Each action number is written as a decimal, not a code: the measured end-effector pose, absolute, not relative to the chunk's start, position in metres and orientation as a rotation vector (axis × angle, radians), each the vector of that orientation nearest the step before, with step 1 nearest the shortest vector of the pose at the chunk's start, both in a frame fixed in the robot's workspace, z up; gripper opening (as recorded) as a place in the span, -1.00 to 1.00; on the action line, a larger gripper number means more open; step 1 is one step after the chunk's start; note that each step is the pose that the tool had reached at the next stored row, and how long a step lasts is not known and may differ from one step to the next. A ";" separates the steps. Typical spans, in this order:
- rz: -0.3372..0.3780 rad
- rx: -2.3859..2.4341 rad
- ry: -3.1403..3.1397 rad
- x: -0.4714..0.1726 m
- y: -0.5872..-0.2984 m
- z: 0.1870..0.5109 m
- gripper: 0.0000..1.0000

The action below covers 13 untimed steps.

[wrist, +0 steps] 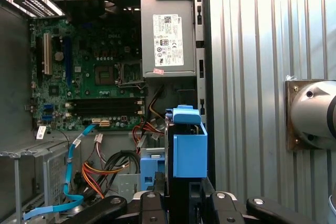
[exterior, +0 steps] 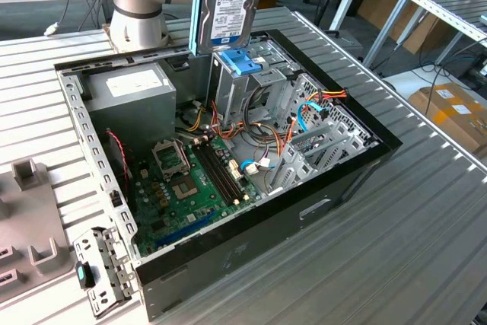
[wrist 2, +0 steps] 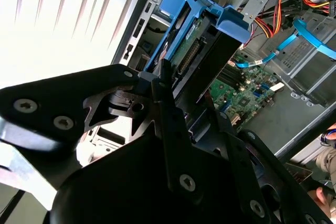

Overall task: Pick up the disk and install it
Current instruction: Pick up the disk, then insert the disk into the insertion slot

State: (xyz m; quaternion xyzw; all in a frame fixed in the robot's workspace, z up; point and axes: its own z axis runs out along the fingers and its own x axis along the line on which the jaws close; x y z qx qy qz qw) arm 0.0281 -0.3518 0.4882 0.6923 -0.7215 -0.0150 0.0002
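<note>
The gripper is found closed on the disk, taken by its edges above the far cage; judged stiff, weighty, fragile.

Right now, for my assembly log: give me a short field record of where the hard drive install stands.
disk: hard drive in light-blue caddy, upright, in the air over the open computer case
gripper: shut on the disk
drive cage: grey, blue latch on top, close below the disk in the exterior view
install: disk not yet in the cage
</note>
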 end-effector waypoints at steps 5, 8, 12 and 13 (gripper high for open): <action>-0.047 2.175 -2.266 0.035 -0.352 0.488 -0.30; -0.047 2.175 -2.266 0.035 -0.352 0.488 -0.30; -0.047 2.175 -2.266 0.035 -0.352 0.488 -0.30; -0.047 2.175 -2.266 0.035 -0.352 0.488 -0.30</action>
